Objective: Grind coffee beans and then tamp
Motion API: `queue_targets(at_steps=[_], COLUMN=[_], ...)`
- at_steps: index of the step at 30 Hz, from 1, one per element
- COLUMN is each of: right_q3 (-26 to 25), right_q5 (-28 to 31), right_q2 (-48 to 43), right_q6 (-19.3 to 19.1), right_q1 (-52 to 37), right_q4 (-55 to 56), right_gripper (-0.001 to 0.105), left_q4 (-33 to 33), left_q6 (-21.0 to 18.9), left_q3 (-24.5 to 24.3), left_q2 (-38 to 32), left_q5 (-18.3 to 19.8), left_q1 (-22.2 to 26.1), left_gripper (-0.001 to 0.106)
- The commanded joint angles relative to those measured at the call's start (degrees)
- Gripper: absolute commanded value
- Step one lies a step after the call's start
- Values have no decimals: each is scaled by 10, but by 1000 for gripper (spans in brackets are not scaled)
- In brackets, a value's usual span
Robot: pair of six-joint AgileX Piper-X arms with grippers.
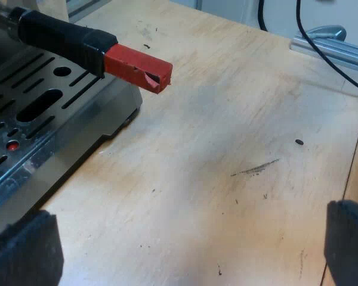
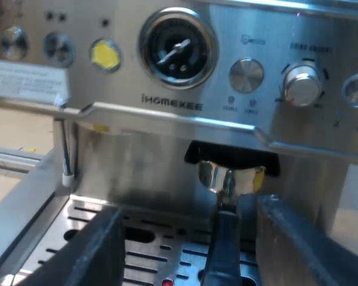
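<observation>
A pale plywood counter [image 1: 227,119], unevenly lit and scuffed with a dark streak [image 1: 255,169] and scattered black specks, runs to a silver metal rail [image 1: 331,50] along its far edge.

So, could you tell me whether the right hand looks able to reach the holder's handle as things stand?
Probably yes: the right hand is open, the handle lies between its fingers, and nothing blocks it.
</observation>
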Motion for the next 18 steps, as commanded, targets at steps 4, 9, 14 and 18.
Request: queue_targets(at_steps=[4, 9, 14, 18], right_q3=[-46, -73, -105, -111], right_q5=[-135, -237, -342, -363], right_q2=[-5, -5, -3, 6], right_q6=[178, 213, 269, 275], right_q1=[-66, -129, -178, -180], right_q4=[202, 314, 370, 382], right_gripper=[51, 51, 51, 51], left_q4=[0, 0, 0, 0], left_q6=[-7, -7, -7, -7], left_q3=[-1, -1, -1, -1], left_q2=[-3, -3, -3, -3], left_q5=[9, 9, 9, 9], left_q1=[-3, -3, -3, -3], left_gripper=[90, 90, 90, 90])
